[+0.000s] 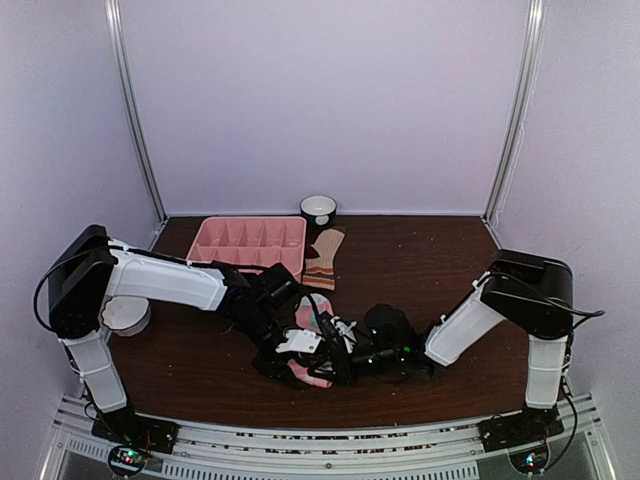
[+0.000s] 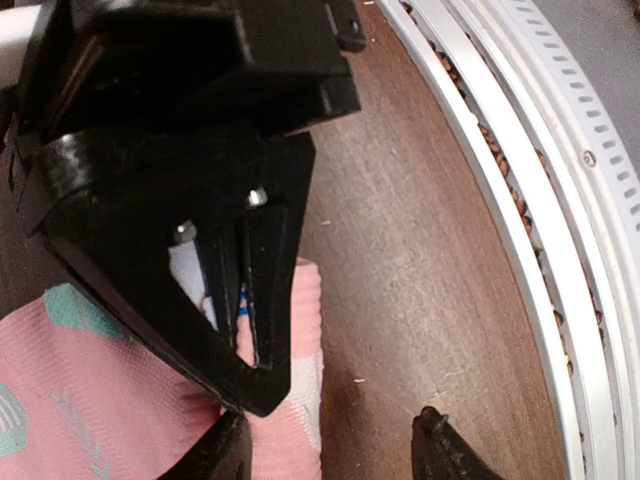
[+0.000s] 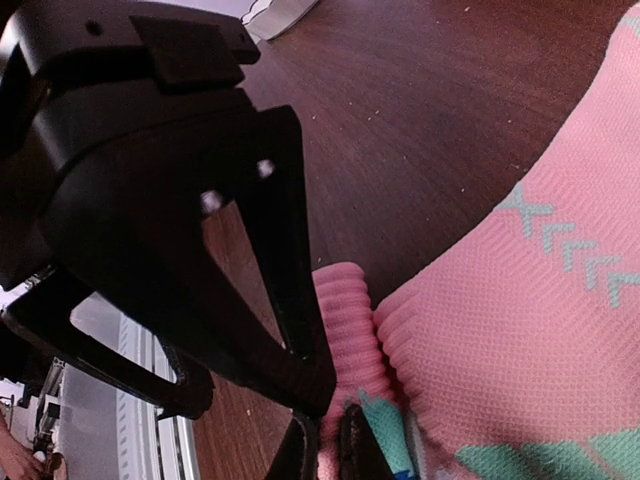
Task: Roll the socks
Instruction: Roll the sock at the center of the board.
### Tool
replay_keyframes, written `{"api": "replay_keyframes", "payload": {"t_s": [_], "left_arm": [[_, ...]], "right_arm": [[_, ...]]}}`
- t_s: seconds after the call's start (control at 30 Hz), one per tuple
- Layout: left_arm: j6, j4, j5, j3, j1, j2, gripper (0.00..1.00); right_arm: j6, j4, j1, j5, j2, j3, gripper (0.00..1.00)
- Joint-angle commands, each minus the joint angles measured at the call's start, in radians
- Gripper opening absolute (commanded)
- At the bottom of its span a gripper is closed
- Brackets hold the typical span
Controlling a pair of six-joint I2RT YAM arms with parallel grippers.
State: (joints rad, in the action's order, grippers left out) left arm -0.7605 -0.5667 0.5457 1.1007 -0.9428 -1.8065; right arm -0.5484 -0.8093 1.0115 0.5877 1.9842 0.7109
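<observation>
The pink sock [image 1: 308, 317] with teal and white patches lies at the table's centre front, its ribbed cuff folded over [image 3: 345, 320]. My right gripper [image 3: 332, 455] is shut on a fold of this sock near the cuff; the left wrist view shows the same pinch [image 2: 245, 300]. My left gripper [image 2: 330, 455] hangs open right beside it, one fingertip [image 2: 225, 452] over the pink sock [image 2: 90, 400], the other over bare wood. From above both grippers [image 1: 305, 352] [image 1: 338, 358] meet over the sock. The tan striped sock [image 1: 323, 258] lies flat farther back, untouched.
A pink divided tray [image 1: 250, 243] stands at the back left beside the tan sock. A small white bowl [image 1: 318, 208] sits behind it against the wall. A white round dish [image 1: 128, 315] is by the left arm. The metal rail [image 2: 520, 200] runs along the near edge.
</observation>
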Motion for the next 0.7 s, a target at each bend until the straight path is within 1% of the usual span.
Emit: {"api": "replay_keyframes", "payload": {"t_s": [0.0,0.13,0.23,0.4,0.6,0.63,0.67], "left_arm": [[-0.035,0.001,0.001,-0.057,-0.007,0.024,0.57],[-0.01,0.073,-0.069,-0.087,-0.008,0.016,0.56],[0.008,0.12,-0.126,-0.092,-0.01,0.001,0.53],[0.02,0.18,-0.225,-0.084,-0.023,-0.043,0.45],[0.017,0.171,-0.275,-0.077,-0.028,-0.095,0.42],[0.014,0.166,-0.28,-0.078,-0.028,-0.103,0.41],[0.012,0.157,-0.283,-0.073,-0.028,-0.111,0.38]], "right_arm": [[-0.027,0.261,-0.011,-0.08,0.056,-0.004,0.0],[-0.024,0.278,-0.012,-0.073,0.073,-0.001,0.0],[-0.032,0.275,-0.013,-0.064,0.09,-0.003,0.0],[-0.064,0.217,-0.013,-0.04,0.093,-0.026,0.01],[-0.065,0.206,-0.017,-0.031,0.061,-0.041,0.15],[-0.067,0.196,-0.019,-0.024,0.055,-0.044,0.19],[-0.067,0.181,-0.019,-0.015,0.047,-0.049,0.25]]}}
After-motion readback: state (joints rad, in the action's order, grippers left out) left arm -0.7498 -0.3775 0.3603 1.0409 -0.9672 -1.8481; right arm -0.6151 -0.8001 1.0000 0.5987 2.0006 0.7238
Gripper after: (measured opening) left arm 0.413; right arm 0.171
